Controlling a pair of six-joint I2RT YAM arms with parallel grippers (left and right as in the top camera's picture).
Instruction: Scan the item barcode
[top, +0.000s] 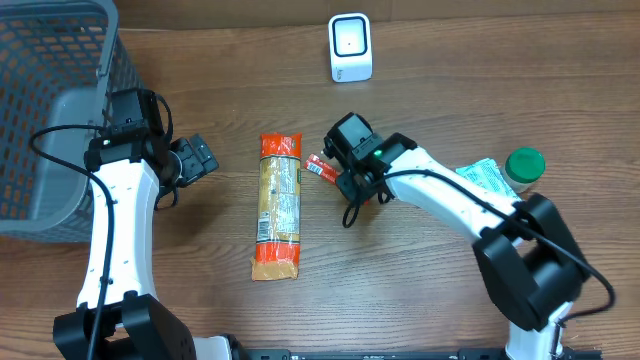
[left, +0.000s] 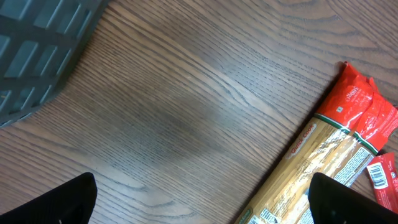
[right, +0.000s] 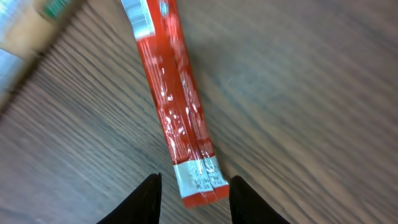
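Right wrist view first. The right gripper (right: 194, 200) is low over the wood, its two dark fingertips (right: 148, 200) at the bottom of the frame. The near end of the red stick sachet (right: 174, 106) sits between them. The sachet runs from there up toward the top of the frame, silver seal at each end. The tips are close on either side of it, but I cannot tell if they are pinching it or just bracketing it.

On the left wrist view, the left gripper (left: 202, 204) is spread wide, a tip in each bottom corner, bare wood between and nothing in its grasp. The pasta packet (left: 323, 155) slants across the right side, and a corner of the grey basket (left: 37, 50) fills the upper left.

Now overhead. The pasta packet lies lengthwise in the middle of the table (top: 420, 290), orange at both ends. The left gripper is left of it and apart from it. The right gripper is just right of its upper end, right over the sachet, which pokes out toward the packet. At the right of the frame are a white and teal pouch (top: 485, 178) and a green-lidded jar (top: 524, 166), side by side.

Farthest out are the white scanner (top: 350, 47) at top centre, well apart from the sachet, and the basket in the upper left corner.
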